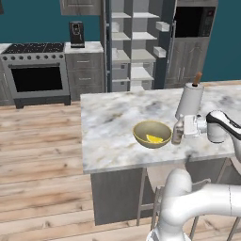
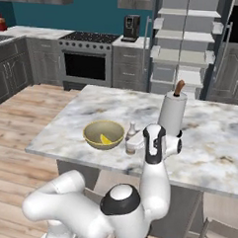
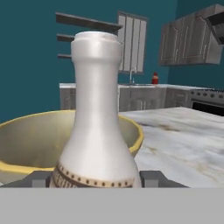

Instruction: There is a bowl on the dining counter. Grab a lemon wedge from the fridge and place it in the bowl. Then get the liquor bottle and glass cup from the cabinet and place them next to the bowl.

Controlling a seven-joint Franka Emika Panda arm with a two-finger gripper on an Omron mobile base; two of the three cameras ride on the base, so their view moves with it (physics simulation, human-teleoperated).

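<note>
bottle at the bowl's side, pincer around its middle

the liquor bottle [image 3: 97, 118] stands upright on the marble tabletop [image 1: 113, 117], just beside the yellow bowl [image 1: 151, 134] and on the side nearer the paper towel roll [image 1: 190, 100], toward the tabletop's near edge. a lemon wedge [image 1: 154, 139] already lies in the bowl. the pincer [image 1: 179, 132] sits around the bottle's middle, one finger [image 3: 40, 179] on each side; from where i stand i can't tell whether it is clamping the bottle or has let go.

it looks like glazed ceramic: stiff, smooth, likely slippery and breakable, with some weight low down. the broad patterned belly seems the safer place to hold; the slim neck would tip more easily. i'd guess a knock would send it into the bowl. the glass cup is yet to come.
</note>
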